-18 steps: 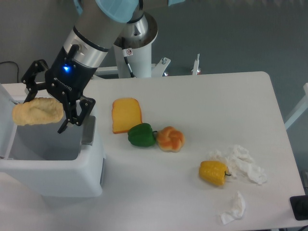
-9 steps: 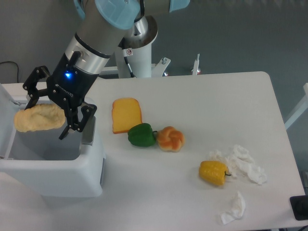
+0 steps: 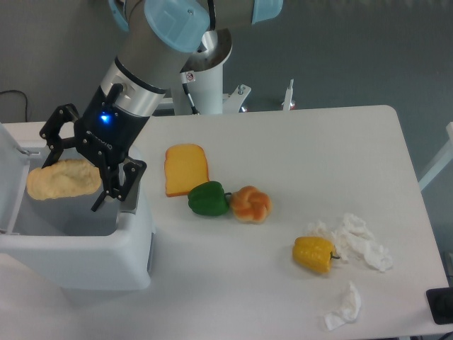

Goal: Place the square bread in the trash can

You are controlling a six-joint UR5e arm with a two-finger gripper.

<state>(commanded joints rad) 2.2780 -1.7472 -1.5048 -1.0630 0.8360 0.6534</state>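
Open gripper has the square bread (image 3: pixel 62 178) clinging to it over the trash can (image 3: pixel 78 262) — falling off-centre, it could catch the nine-o'clock rim.

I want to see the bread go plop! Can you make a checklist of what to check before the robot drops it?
1. Pale yellow lumpy block of bread is over the opening of the big boxy white plastic trash can: ok.
2. White lid is up, so the opening is uncovered: ok.
3. Black two-finger gripper is open, with the bread still clinging to it: ok.
4. Nothing sits between the bread and the bin's inside: ok.
5. Bin has room left: cannot tell, its bottom is out of sight.
6. Orange slice of toast and green bell pepper lie on the table apart from the bin: ok.
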